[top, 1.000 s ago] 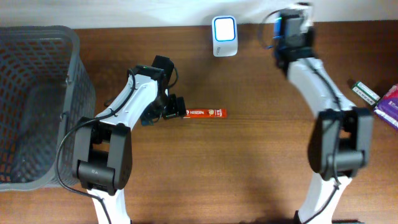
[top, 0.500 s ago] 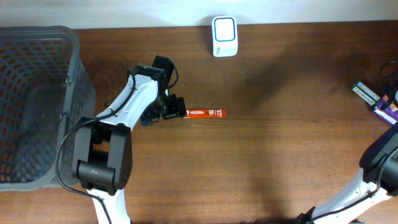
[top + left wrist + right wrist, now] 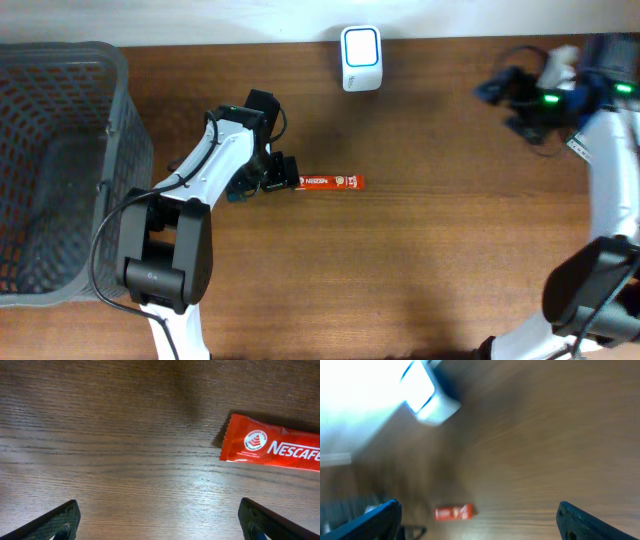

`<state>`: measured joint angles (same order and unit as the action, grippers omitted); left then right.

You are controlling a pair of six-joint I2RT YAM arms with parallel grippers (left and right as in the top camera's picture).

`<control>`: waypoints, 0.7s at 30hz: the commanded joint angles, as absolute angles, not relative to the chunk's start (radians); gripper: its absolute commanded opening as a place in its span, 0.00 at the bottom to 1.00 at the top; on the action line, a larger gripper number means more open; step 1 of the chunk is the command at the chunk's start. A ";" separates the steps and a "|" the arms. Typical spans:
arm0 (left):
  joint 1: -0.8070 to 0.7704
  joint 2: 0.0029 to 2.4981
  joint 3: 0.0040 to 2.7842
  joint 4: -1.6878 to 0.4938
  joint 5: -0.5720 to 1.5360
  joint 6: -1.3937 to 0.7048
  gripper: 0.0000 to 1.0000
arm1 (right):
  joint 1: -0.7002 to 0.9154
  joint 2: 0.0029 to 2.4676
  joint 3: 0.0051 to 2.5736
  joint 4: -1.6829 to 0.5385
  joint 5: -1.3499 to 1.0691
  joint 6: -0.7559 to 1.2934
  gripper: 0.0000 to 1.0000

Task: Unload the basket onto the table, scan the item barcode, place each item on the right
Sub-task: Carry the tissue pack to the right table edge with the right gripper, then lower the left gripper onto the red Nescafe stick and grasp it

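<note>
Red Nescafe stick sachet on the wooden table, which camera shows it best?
The overhead view: the whole red Nescafe stick sachet lies in frame. The left wrist view is closer but crops its far end. The right wrist shows it tiny and blurred.

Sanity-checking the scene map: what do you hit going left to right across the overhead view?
gray mesh basket → left gripper → red Nescafe sachet → white barcode scanner → right gripper, motion-blurred
</note>
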<state>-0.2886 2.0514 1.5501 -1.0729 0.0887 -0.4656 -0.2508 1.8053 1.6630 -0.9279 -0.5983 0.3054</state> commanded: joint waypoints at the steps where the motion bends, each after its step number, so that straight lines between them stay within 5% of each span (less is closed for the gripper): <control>1: -0.286 2.036 1.551 -1.074 0.081 -0.475 0.99 | -0.067 1.803 1.642 -0.932 -0.407 0.191 0.99; 6: -0.286 2.036 1.551 -1.075 0.078 -0.474 0.99 | 0.144 1.827 1.642 -0.929 -0.213 0.191 0.99; 12: -0.336 2.036 1.551 -1.001 0.344 -0.464 1.00 | 0.028 1.827 1.642 -0.969 -0.200 0.220 0.99; 14: -0.380 2.036 1.551 -0.912 0.282 -0.459 0.86 | 0.024 1.827 1.642 -0.969 -0.201 0.221 0.99; 15: -0.390 2.036 1.551 -0.865 0.280 -0.523 0.68 | 0.024 1.827 1.642 -0.969 -0.201 0.221 0.99; 18: -0.407 2.046 1.551 -0.780 0.237 -0.857 0.59 | 0.025 1.827 1.642 -0.969 -0.201 0.221 0.99; 21: -0.469 2.054 1.551 -0.775 0.076 -1.189 0.72 | 0.025 1.827 1.642 -0.969 -0.201 0.221 0.99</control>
<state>-0.4316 2.0518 1.5486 -0.7757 0.2001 -0.9287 0.0219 1.8187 1.6470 -0.9688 -0.2096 0.2134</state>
